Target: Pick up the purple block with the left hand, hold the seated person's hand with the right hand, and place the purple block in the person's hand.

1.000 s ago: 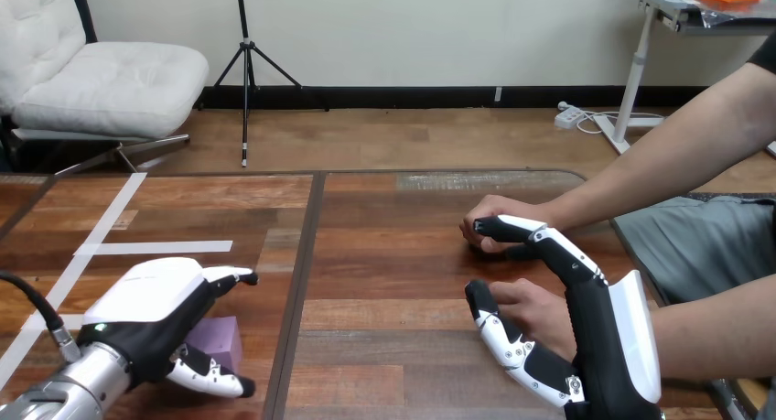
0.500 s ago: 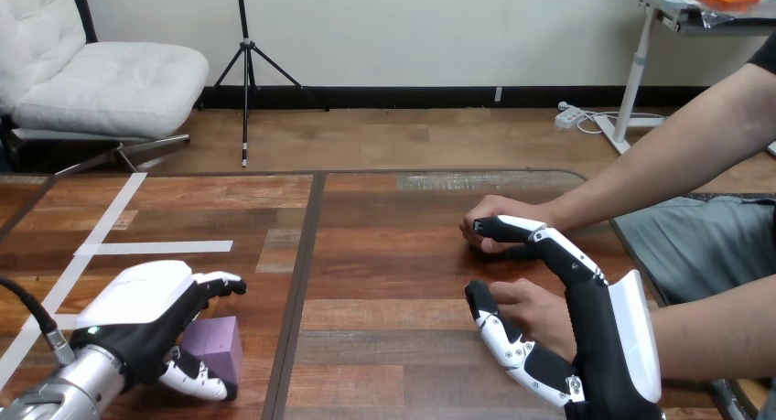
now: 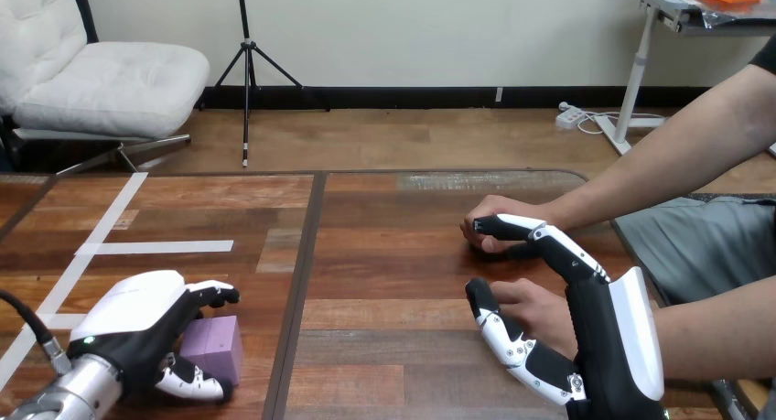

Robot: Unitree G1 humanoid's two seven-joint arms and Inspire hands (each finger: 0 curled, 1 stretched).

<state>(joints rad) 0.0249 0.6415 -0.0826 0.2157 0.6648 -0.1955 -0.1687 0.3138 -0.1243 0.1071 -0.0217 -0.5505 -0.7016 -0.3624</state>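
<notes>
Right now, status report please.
Left hand at purple block, block on table. Right hand open beside person's nearer hand. Nothing in the way.

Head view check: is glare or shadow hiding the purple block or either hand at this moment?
Head view: the light is even, and a pale sheen lies on the far part of the table, away from the action. Head view: the purple block shows a lit top and a darker front, partly covered by the left hand. Head view: the right hand has a bright shell, with no glare.
</notes>
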